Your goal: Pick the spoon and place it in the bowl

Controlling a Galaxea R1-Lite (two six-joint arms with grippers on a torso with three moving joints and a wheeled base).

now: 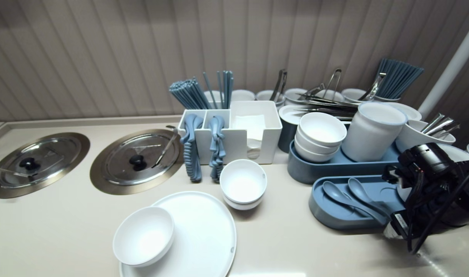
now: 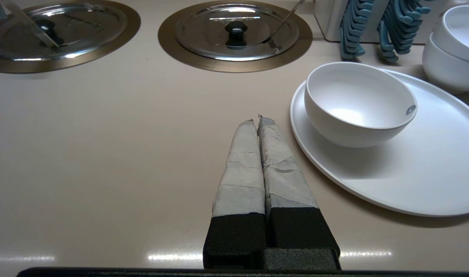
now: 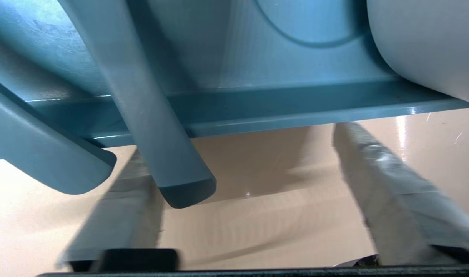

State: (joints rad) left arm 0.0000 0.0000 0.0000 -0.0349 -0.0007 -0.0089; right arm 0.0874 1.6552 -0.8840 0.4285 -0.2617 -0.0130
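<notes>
right wrist view: right tool (image 3: 242, 154) is spread, low over the surface (image 3: 257, 231) at the tray (image 3: 296, 107) edge. spoon (image 3: 157, 127) handle overhangs the rim, sits close to one finger, not centred. second spoon (image 3: 38, 150) just beside. i'd centre the handle in the gap, keep clear of neighbour and rim, pinch near the handle end. left tool (image 2: 257, 123) pressed together, parked by the plate (image 2: 411, 173).

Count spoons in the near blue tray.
2: left spoon and right spoon lie side by side in the near blue tray, handles jutting over its edge at the right gripper. The arm may hide more.
</notes>
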